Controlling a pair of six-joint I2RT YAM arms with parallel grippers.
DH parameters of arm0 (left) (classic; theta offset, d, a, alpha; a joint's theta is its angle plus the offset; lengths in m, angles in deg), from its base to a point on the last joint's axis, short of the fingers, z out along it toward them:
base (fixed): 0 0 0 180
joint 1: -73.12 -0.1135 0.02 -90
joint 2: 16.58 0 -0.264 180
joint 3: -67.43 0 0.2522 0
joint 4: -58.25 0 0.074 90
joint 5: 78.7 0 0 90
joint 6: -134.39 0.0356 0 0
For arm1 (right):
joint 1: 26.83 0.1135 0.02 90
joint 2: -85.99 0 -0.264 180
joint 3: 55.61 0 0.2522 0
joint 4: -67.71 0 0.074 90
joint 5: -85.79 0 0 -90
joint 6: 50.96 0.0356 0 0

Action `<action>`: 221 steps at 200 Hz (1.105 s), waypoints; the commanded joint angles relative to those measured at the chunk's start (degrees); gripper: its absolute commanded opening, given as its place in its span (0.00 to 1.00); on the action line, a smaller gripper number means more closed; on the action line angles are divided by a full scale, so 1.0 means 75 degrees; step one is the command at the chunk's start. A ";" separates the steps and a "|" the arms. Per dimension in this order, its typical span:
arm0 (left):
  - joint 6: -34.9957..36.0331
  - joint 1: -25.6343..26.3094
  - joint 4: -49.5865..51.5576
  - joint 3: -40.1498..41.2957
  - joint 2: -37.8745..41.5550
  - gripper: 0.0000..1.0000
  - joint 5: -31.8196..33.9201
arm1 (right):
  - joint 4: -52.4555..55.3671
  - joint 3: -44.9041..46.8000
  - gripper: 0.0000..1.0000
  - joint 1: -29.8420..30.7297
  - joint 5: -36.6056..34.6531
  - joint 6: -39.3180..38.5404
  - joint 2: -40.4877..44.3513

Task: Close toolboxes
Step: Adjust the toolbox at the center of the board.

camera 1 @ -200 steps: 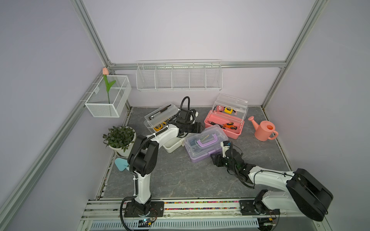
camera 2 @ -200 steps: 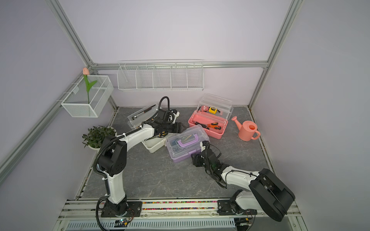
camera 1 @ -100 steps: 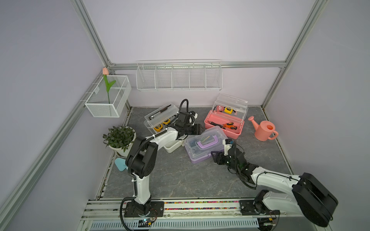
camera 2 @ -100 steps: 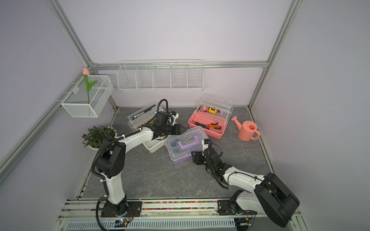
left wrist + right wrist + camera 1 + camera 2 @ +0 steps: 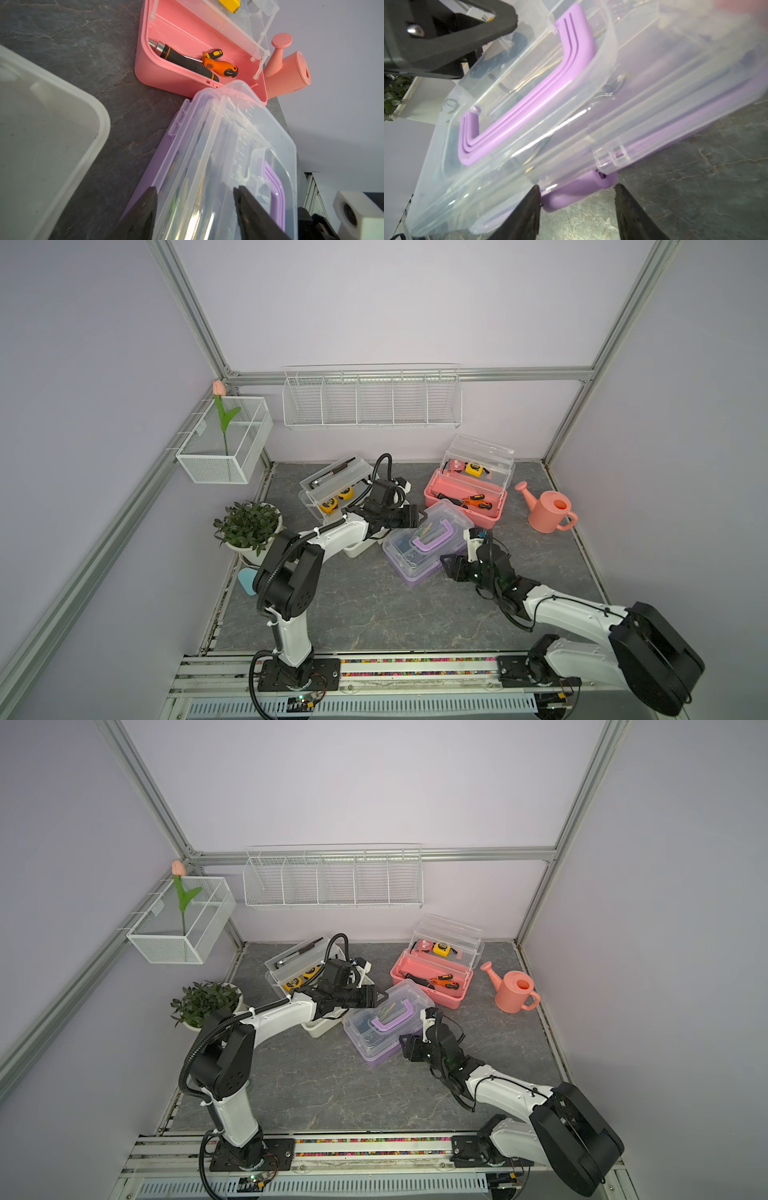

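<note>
The purple toolbox (image 5: 424, 547) (image 5: 386, 1025) lies mid-floor, its clear lid (image 5: 239, 128) down and its purple handle (image 5: 529, 99) flat. My left gripper (image 5: 417, 516) (image 5: 195, 193) is open at its far side, fingers straddling the lid's edge. At its near side my right gripper (image 5: 451, 568) (image 5: 577, 190) is open too; the purple latch (image 5: 583, 187) sits between its fingertips, against one finger. The pink toolbox (image 5: 465, 510) (image 5: 166, 79) stands open with its lid up behind, tools inside. The white toolbox (image 5: 332, 489) (image 5: 52, 135) is open as well, partly hidden by my left arm.
A pink watering can (image 5: 548, 514) stands right of the pink box. A potted plant (image 5: 249, 526) sits at the left edge. White wire baskets hang on the back wall (image 5: 370, 402) and the left wall (image 5: 224, 443). Bare grey floor lies in front.
My right gripper has stayed at the purple box's near side, by the latch. My left gripper has edged onto the lid's far edge.
</note>
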 commanded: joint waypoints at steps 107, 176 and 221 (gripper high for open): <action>0.0505 0.0182 0.2640 -0.1676 -0.0349 0.70 0.0303 | 0.0072 0.0452 0.69 -0.0614 0.0202 -0.3524 0.1448; 0.1100 0.0163 0.3665 -0.3134 -0.1459 0.69 0.0232 | -0.2670 0.1724 0.70 -0.0626 0.1006 -0.4276 0.0218; 0.1166 0.0161 0.3918 -0.3289 -0.1675 0.65 0.0008 | -0.4010 0.1647 0.70 -0.0616 0.0963 -0.4845 -0.0893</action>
